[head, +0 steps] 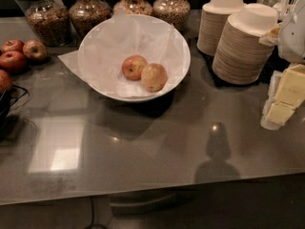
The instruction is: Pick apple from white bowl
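Observation:
The white bowl (97, 78) is wide and glossy, lined with crinkled white paper, and stands at the back middle of the grey counter. Two yellow-red apples lie in it side by side and touching, one on the left (134, 67) and one on the right (154, 77). My gripper (282, 101) comes in from the right edge as a white arm with pale yellow parts. It hangs high over the counter, well to the right of the bowl and apart from it. Nothing shows in it.
Two stacks of beige paper bowls (245, 46) stand between the bowl and my arm. Several glass jars (46, 18) line the back. Loose red apples (13, 61) and a dark wire basket (7, 106) are at the left. The counter's front edge (152, 187) runs below.

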`<state>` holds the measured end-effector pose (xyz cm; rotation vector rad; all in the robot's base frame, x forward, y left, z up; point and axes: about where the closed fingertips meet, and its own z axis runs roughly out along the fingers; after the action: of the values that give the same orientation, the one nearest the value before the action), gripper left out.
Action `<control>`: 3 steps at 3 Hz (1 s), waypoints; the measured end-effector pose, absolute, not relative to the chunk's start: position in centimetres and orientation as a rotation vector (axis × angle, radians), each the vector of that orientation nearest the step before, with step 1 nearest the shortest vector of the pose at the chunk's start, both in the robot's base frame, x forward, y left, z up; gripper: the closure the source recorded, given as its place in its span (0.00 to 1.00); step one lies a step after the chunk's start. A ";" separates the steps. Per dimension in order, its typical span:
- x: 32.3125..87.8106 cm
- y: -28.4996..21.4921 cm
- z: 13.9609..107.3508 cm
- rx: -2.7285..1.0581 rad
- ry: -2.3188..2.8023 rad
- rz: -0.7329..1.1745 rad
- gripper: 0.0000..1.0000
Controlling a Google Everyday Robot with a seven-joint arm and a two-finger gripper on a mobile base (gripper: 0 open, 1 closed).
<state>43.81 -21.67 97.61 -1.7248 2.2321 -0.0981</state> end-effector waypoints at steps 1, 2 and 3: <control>43.8 -21.7 97.6 -1.724 2.231 -0.099 0.00; 46.2 -20.4 97.4 -1.708 2.164 -0.082 0.00; 49.8 -18.1 97.0 -1.691 2.064 -0.029 0.00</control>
<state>49.83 -18.06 97.03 -1.6905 2.0636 -0.0286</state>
